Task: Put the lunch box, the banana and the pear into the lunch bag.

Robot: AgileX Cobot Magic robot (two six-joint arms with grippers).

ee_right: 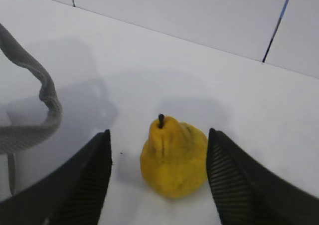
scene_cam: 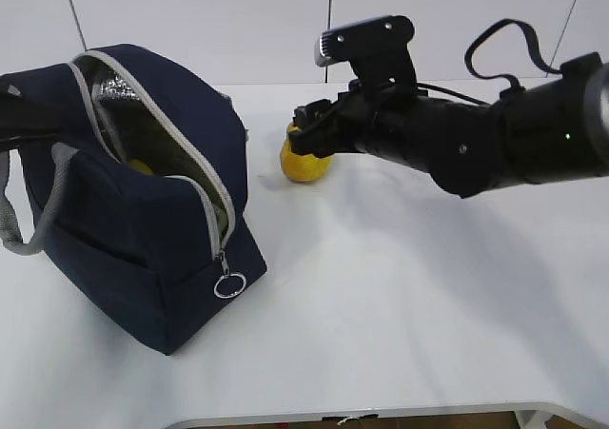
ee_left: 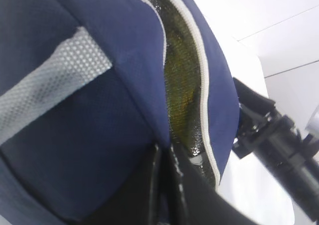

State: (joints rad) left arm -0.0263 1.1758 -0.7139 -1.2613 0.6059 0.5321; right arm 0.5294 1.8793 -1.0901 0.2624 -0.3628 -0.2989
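The lunch bag (scene_cam: pixel 143 201) stands near the table's (scene_cam: pixel 400 315) left edge, zipper undone, its mouth gaping to show foil lining and a patch of yellow deep inside; what that yellow thing is cannot be told. The ring pull (scene_cam: pixel 228 284) hangs at the bag's front corner. The left gripper (ee_left: pixel 167 185) is closed, its fingers pinching the bag's navy fabric at the rim of the opening. The pear (ee_right: pixel 173 156) sits upright on the table towards the far edge, just right of the bag. The right gripper (ee_right: pixel 158 180) hangs above and short of it with fingers spread, neither touching the fruit. The table's front and right parts lie bare.
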